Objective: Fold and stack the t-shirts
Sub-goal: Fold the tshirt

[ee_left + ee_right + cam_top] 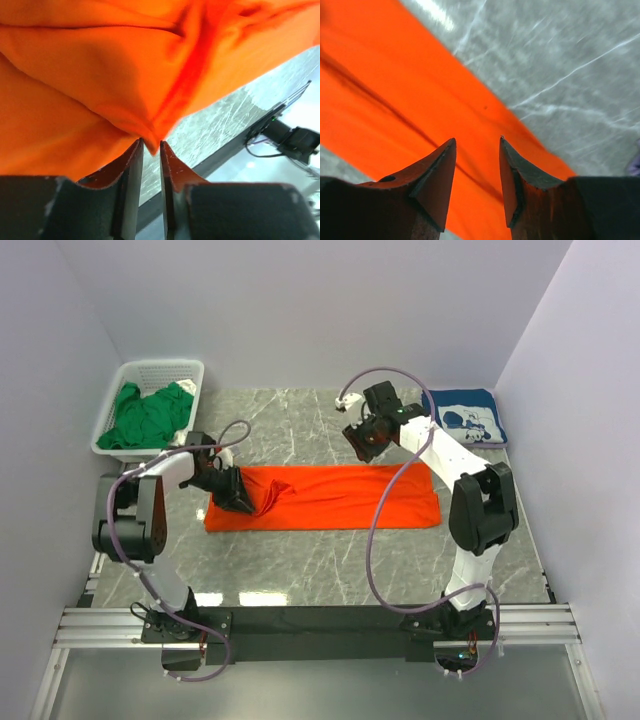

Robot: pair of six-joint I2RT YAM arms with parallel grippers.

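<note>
The orange t-shirt (340,497) lies folded into a long strip across the middle of the table. My left gripper (243,502) is slightly open at its left part, with a loose peak of cloth (150,131) at the fingertips. My right gripper (360,445) is open and empty, hovering above the strip's far edge (420,115). The navy t-shirt with white print (470,417) lies folded at the back right. The green t-shirt (150,415) is crumpled in the basket.
A white lattice basket (190,370) stands at the back left corner. White walls close in the table on three sides. The arm bases sit on a metal rail (320,625) at the near edge.
</note>
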